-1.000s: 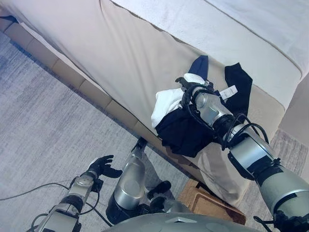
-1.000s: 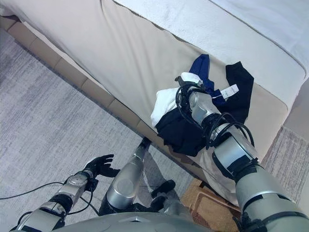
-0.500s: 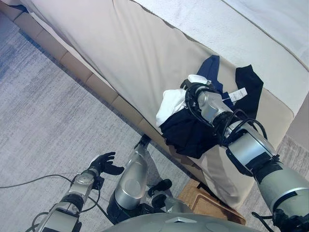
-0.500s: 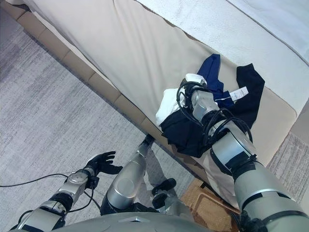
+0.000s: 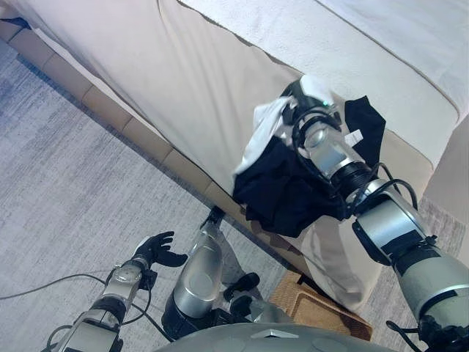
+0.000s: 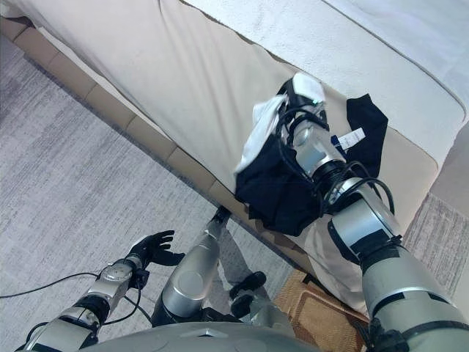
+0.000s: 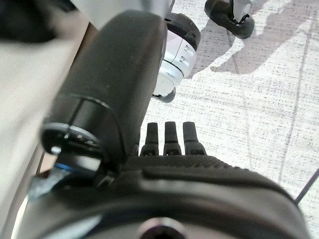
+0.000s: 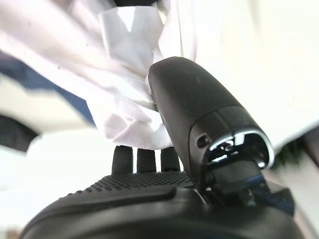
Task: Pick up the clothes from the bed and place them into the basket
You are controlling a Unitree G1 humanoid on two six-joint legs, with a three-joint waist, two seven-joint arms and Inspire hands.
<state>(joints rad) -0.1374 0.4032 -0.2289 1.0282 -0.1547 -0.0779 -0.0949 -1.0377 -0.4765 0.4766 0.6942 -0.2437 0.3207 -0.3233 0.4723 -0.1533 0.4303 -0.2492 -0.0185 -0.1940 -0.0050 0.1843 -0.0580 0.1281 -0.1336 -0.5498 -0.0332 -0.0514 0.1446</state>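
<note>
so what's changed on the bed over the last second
The right hand, shut on the white garment, has lifted it and carried it further up the bed, and the hand and arm now hide most of the blue garment seen earlier. The black garment with the white tag stays on the bed. The left hand hangs open near the floor as before, and the basket has not moved.

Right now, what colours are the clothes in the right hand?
Only a white garment in the right hand; clearest in left eye view.

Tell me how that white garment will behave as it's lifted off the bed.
The white garment hangs in loose folds below the right hand, so likely floppy and light. A black garment lies apart on the bed and may get left behind.
</note>
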